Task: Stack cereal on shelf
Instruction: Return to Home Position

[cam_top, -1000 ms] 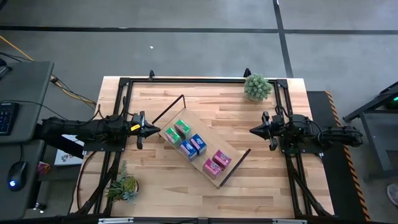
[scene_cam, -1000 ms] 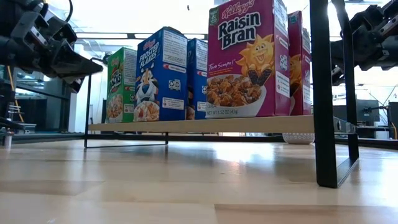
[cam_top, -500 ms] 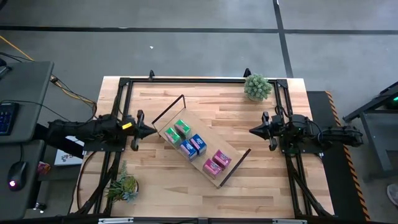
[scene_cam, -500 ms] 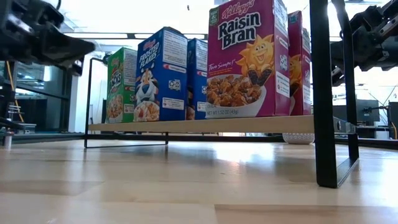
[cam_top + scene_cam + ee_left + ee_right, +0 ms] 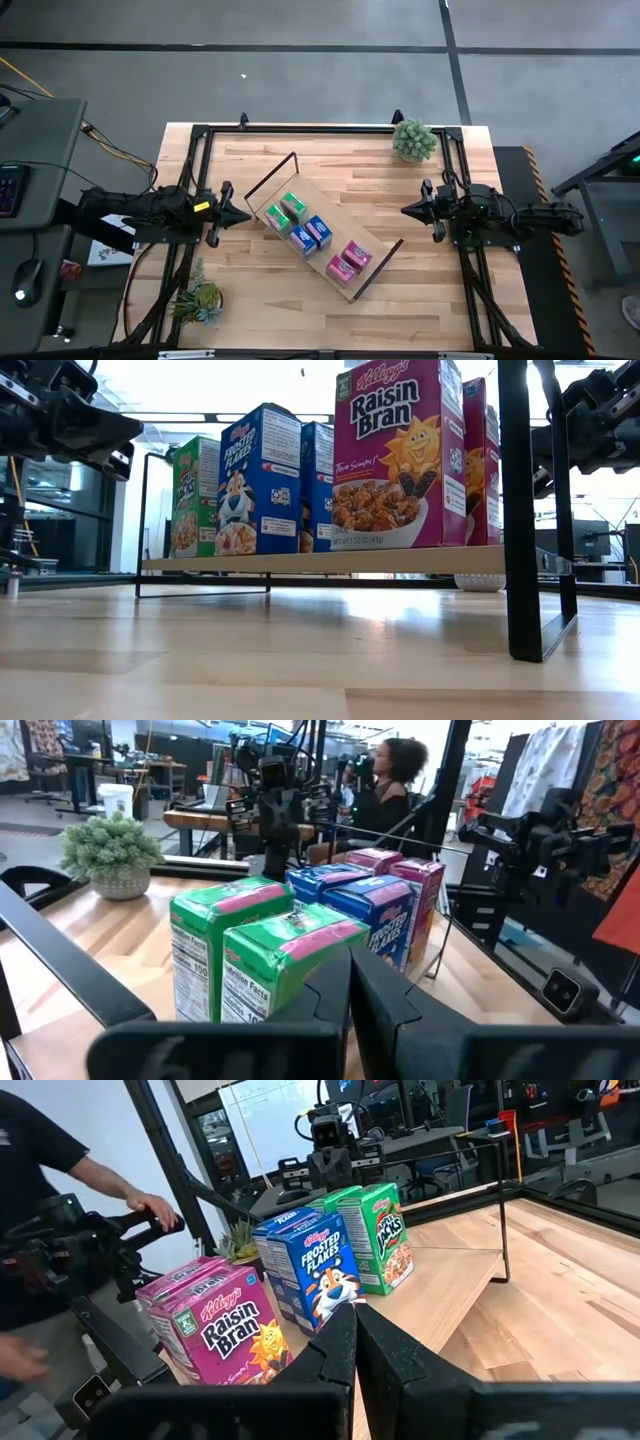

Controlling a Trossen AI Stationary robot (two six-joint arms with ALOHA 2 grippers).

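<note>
The shelf, a light-wood board with black wire ends, lies diagonally at mid table. Six small cereal boxes stand upright on it in pairs: green, blue and pink. In the low view the pink Raisin Bran box is nearest, then blue, then green. My left gripper hovers shut just off the shelf's left end, behind the green boxes. My right gripper hovers shut off the shelf's right side, facing the boxes.
One potted plant stands at the far right corner, another at the near left. Black frame rails run around the tabletop. A person stands beyond the near edge, and another person is beyond the right side.
My left gripper has drawn back toward the table's left edge, away from the green boxes, and has stayed shut. The boxes and the shelf have not moved.
</note>
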